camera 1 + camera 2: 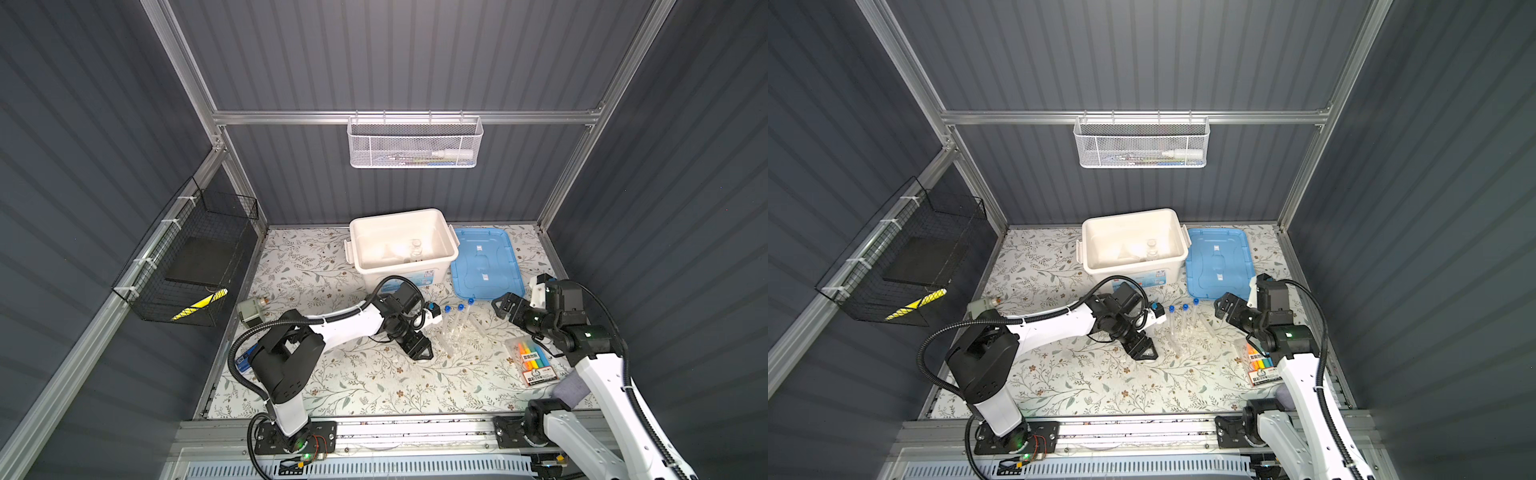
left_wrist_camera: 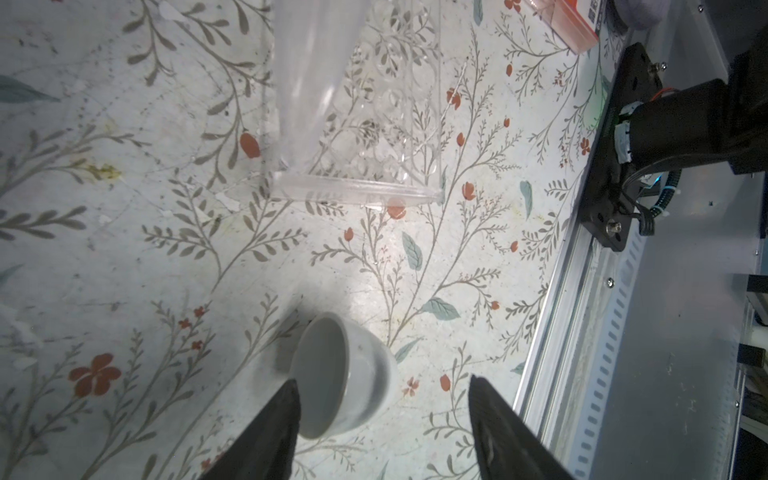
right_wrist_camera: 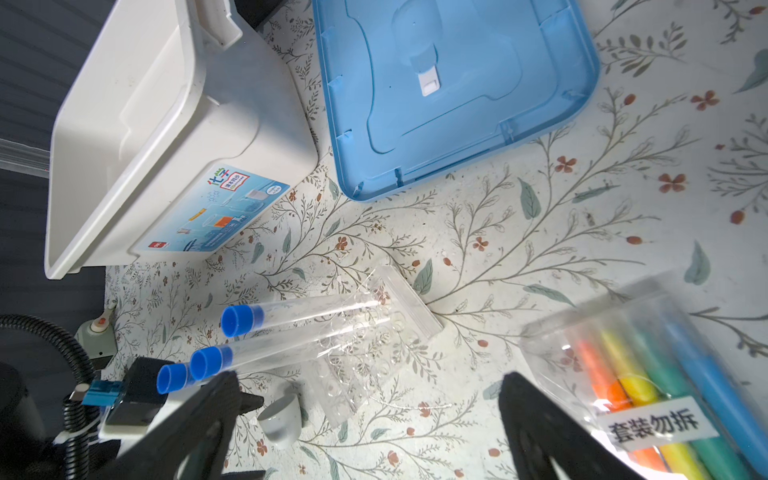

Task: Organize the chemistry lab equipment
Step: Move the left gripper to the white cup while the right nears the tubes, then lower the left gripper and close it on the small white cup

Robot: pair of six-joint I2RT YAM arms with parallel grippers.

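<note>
**A:** White glazed small cup (image 2: 343,374) is lying tipped on the floral mat (image 2: 124,249), left wrist view. The left gripper (image 2: 382,380) is straddling it half open, clamping nothing.

**B:** Rounded wall, so it's likely risking rolling free under a squeeze. Right wrist view?

**A:** The right gripper (image 3: 369,376) is gaping wide, empty, near the clear plastic rack (image 3: 374,328).

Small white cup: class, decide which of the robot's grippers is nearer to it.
Left. The left gripper has its fingers open either side of the small white cup; the right gripper hangs open beyond the clear rack, farther away.
</note>
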